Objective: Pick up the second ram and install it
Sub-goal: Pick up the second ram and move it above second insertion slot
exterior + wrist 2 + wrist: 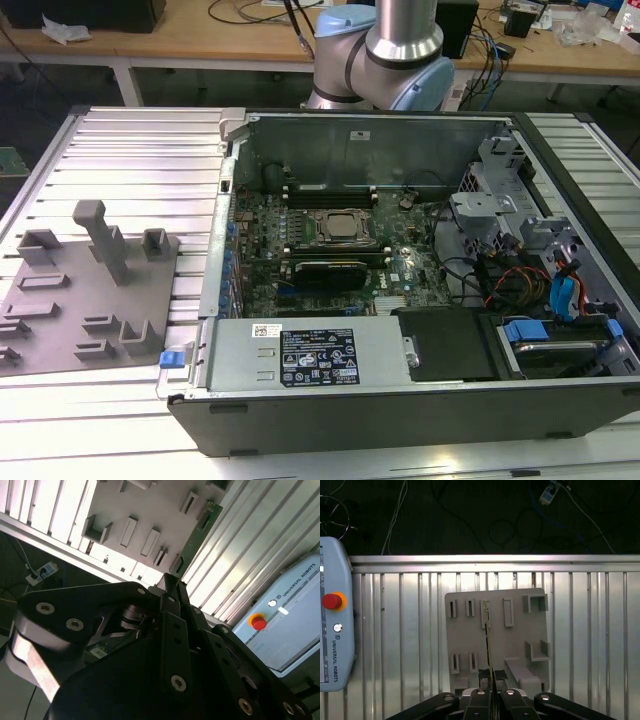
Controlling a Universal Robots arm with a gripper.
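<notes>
Pick-up looks done: in the first wrist view the gripper [491, 675] is clamped on the ram stick [487, 630], held edge-on in the air over the gray holder tray [515, 640], so seating it in the computer case [350, 150] is left.

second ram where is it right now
In both wrist views the second ram is clamped edge-on in the gripper, held over the grey slotted tray that lies on the ribbed metal table.
</notes>
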